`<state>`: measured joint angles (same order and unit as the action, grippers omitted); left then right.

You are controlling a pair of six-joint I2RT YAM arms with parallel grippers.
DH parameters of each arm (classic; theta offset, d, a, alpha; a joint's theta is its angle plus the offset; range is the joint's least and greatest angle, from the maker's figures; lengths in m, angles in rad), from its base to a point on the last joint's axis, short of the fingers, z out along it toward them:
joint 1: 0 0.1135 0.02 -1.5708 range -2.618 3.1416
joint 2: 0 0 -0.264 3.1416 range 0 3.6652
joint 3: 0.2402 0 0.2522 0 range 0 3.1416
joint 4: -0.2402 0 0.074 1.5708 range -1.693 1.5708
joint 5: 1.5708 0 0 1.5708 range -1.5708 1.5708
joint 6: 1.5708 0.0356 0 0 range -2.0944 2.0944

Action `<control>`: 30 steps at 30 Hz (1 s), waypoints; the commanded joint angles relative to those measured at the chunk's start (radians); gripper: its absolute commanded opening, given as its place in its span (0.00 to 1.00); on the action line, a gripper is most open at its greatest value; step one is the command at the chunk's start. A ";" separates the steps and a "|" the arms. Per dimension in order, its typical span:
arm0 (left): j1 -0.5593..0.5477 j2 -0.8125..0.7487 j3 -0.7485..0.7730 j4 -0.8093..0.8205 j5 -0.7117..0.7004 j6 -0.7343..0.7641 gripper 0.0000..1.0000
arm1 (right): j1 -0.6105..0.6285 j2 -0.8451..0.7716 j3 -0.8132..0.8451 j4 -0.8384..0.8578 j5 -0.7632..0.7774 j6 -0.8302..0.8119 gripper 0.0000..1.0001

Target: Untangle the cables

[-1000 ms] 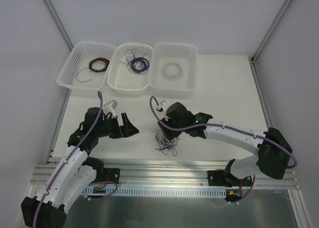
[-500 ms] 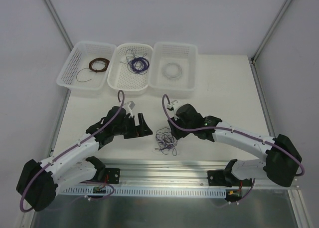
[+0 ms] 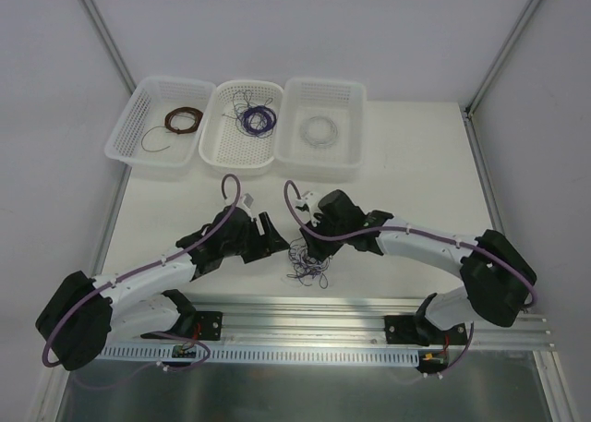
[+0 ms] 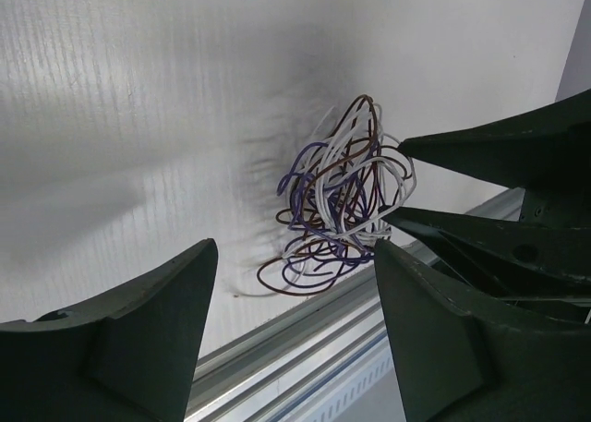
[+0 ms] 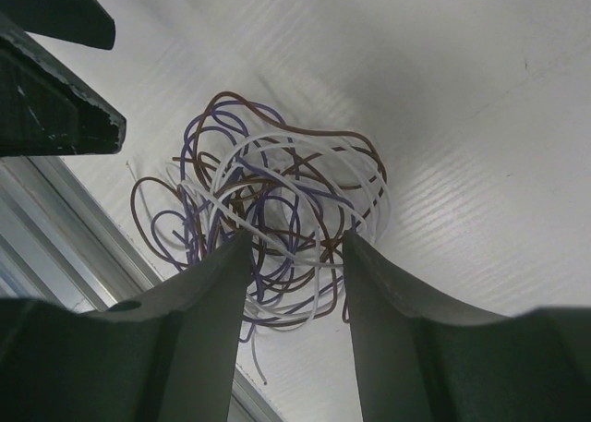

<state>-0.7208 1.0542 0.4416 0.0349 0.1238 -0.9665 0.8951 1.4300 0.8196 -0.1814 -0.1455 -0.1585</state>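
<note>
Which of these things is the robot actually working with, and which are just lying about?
In the job: the tangle of thin wires; the left arm's fingers and the right arm's fingers, both open.
Lying about: three baskets with a brown coil, a purple coil, a white coil.

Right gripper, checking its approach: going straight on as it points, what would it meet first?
Probably the cables, lying on the table straight ahead of the right gripper, between its open jaws.
</note>
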 commanded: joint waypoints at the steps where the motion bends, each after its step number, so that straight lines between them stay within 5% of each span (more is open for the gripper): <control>1: -0.011 -0.014 -0.029 0.063 -0.052 -0.067 0.69 | 0.001 0.026 0.061 0.034 -0.052 -0.061 0.47; 3: -0.011 -0.026 -0.044 0.063 -0.055 -0.072 0.69 | 0.001 0.035 0.069 0.037 -0.049 -0.062 0.44; 10: -0.012 -0.045 -0.061 0.066 -0.043 -0.071 0.70 | 0.001 -0.003 0.081 0.037 -0.019 -0.041 0.01; 24: -0.054 -0.069 -0.027 0.135 -0.026 0.028 0.72 | 0.005 -0.148 0.124 -0.003 0.050 0.128 0.01; 30: -0.086 0.047 0.037 0.158 -0.075 0.052 0.71 | 0.022 -0.143 0.150 -0.007 0.046 0.154 0.01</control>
<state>-0.7921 1.0550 0.4206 0.1387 0.0910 -0.9501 0.9062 1.3083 0.9146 -0.1997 -0.0910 -0.0433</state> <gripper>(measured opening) 0.715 0.019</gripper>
